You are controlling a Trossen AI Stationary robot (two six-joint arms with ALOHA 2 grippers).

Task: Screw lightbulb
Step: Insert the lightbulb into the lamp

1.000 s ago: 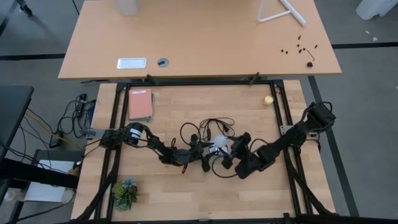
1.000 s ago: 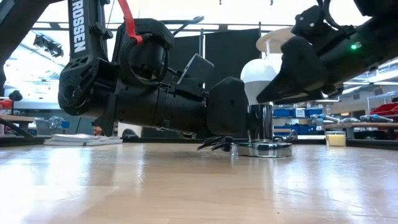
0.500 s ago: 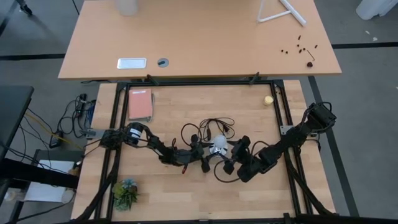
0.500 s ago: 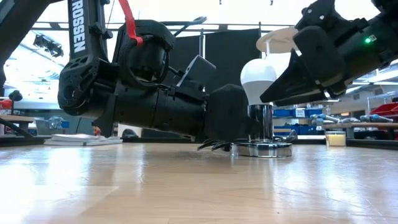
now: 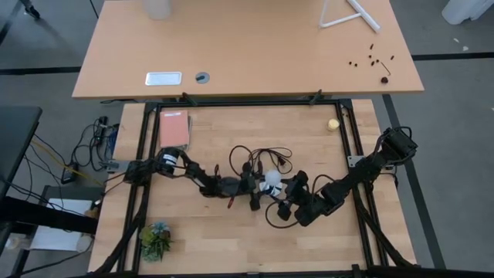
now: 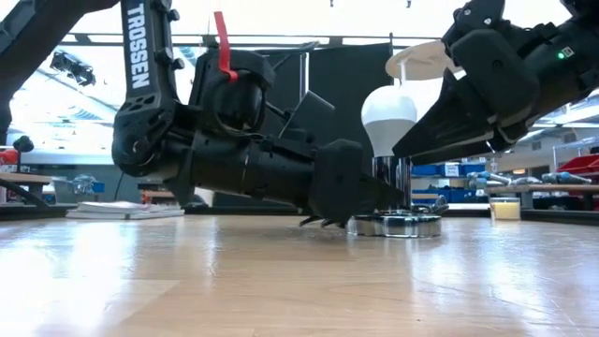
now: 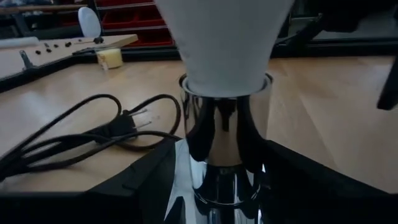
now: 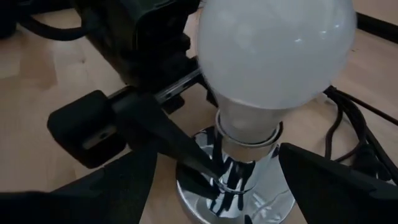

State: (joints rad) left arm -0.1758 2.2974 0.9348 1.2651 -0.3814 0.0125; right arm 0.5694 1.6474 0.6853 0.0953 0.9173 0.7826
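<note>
The frosted white pear-shaped lightbulb [image 8: 273,56] sits upright in the shiny chrome socket [image 8: 239,180]. Left gripper [image 7: 217,180] is spread around the socket's stem down low, while the right gripper [image 8: 214,186] is spread wide either side of the bulb, not touching it.

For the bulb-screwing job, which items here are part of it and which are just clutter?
In the job:
- lightbulb, seated upright in the socket
- shiny socket with black cord
- left gripper, at the socket stem
- right gripper, beside the bulb

Lying about:
- yellow candle
- pink book
- small plant
</note>
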